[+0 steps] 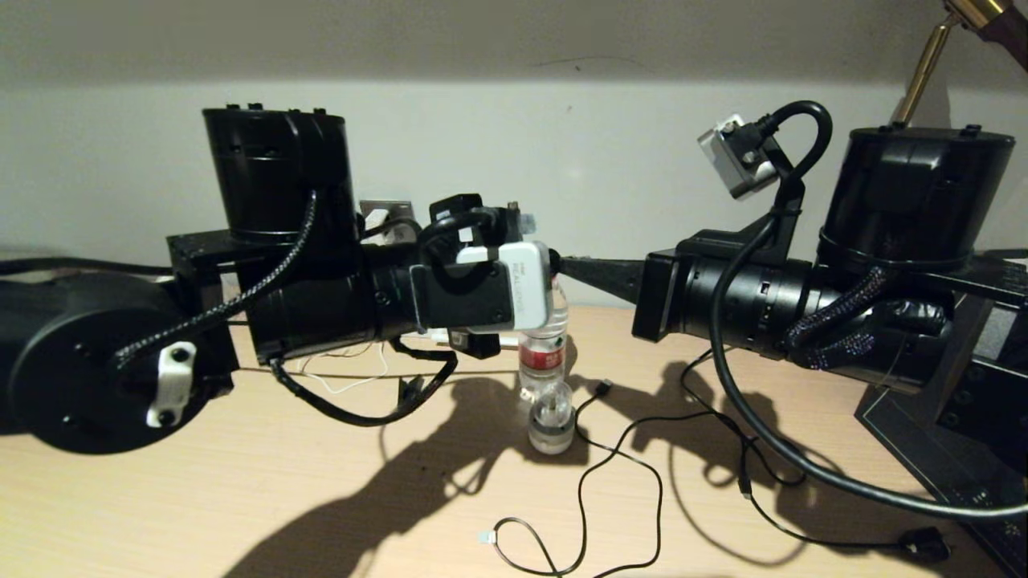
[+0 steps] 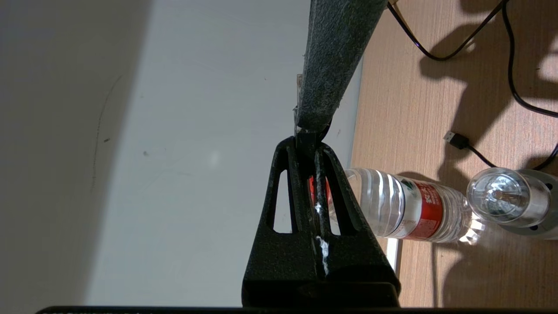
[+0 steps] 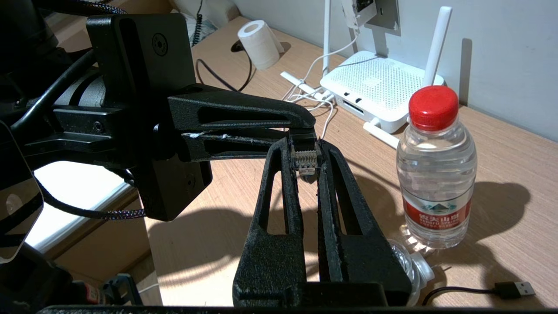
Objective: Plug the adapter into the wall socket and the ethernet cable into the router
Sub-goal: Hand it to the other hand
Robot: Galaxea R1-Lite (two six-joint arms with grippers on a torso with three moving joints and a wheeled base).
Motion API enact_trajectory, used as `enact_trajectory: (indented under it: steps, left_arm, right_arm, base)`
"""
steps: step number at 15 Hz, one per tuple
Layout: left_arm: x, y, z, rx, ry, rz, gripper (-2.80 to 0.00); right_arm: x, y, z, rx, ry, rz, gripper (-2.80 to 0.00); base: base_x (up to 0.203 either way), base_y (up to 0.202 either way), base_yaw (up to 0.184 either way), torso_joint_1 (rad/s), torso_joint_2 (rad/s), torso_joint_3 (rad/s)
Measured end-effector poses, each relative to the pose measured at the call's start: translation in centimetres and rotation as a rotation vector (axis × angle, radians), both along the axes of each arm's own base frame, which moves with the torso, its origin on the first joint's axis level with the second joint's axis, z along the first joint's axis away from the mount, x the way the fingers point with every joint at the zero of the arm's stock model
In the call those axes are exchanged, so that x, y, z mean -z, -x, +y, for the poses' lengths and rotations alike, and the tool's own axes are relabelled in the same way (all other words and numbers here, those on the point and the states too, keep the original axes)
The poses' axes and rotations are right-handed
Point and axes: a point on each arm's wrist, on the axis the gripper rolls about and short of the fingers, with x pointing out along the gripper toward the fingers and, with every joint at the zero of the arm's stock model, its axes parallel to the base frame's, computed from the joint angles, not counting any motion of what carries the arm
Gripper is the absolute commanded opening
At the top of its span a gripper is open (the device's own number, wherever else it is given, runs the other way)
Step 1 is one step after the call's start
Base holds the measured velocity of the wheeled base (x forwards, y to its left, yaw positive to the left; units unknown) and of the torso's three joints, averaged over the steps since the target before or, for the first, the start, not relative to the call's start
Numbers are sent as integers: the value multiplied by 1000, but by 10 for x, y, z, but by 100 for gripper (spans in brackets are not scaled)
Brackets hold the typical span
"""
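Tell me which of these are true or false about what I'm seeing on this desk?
1. The water bottle has a blue cap. False: its cap is red.
2. The right gripper is pinching a small clear connector. True.
3. The router lies on the floor. False: it sits on the wooden desk near the wall.
4. The two grippers meet tip to tip, the left gripper shut. True.
5. A loose USB plug lies on the desk. True.

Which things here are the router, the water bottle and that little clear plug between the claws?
router (image 3: 375, 85), right wrist view, perforated white top.
water bottle (image 3: 436, 174), right wrist view, clear body.
clear plug (image 3: 305, 159), right wrist view, ribbed contacts.
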Motion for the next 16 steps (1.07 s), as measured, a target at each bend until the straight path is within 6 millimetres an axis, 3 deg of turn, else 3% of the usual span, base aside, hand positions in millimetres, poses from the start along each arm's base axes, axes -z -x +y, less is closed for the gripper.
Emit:
enact_trajectory:
  steps: [7,8,16]
  left_arm:
    - [2,2,-1,8,2,2,-280]
    - [3,2,-1,8,2,4,0]
    - [5,5,2,4,6,1,0]
  right_arm:
    - [0,1,0,-2,1,0,-280]
    - [1,2,0,-5,2,1,-280]
    - [2,4,1,0,-3,13,-280]
  base:
    - [0,0,0,0,0,0]
    - [0,0,0,0,0,0]
    - [0,0,0,0,0,0]
